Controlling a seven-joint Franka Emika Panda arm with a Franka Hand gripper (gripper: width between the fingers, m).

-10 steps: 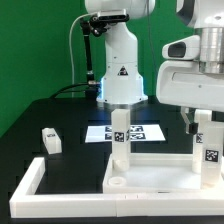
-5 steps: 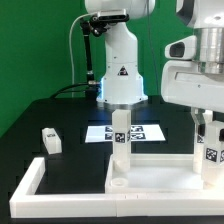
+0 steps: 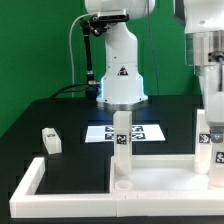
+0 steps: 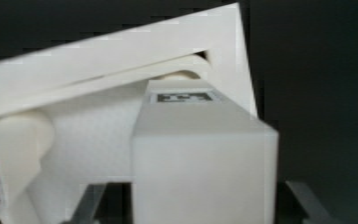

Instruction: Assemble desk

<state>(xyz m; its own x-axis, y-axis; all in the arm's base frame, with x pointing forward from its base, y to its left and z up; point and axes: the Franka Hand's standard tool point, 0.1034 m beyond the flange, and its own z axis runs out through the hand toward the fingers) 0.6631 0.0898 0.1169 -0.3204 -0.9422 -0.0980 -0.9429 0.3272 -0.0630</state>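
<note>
At right edge of the exterior view the claw (image 3: 208, 118) grips the right leg (image 3: 205, 152) upright on the tabletop (image 3: 160, 178), lower-centre on the bench (image 3: 60, 115), w/ centre leg (image 3: 121, 140) standing; prob. seating leg no. 3, next needs straight-down twist.

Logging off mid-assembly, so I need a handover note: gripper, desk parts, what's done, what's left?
Gripper: fingers flank the top of the right-hand leg, upright on the tabletop at the exterior view's right; grip unconfirmed.
Standing leg: upright near the tabletop's end at the exterior view's left.
Loose leg: lying on the table, off the tabletop.
Done: standing leg apparently seated.
Left: finish right-hand leg, fetch loose leg; fourth in view, upright beside the right-hand one.
</note>
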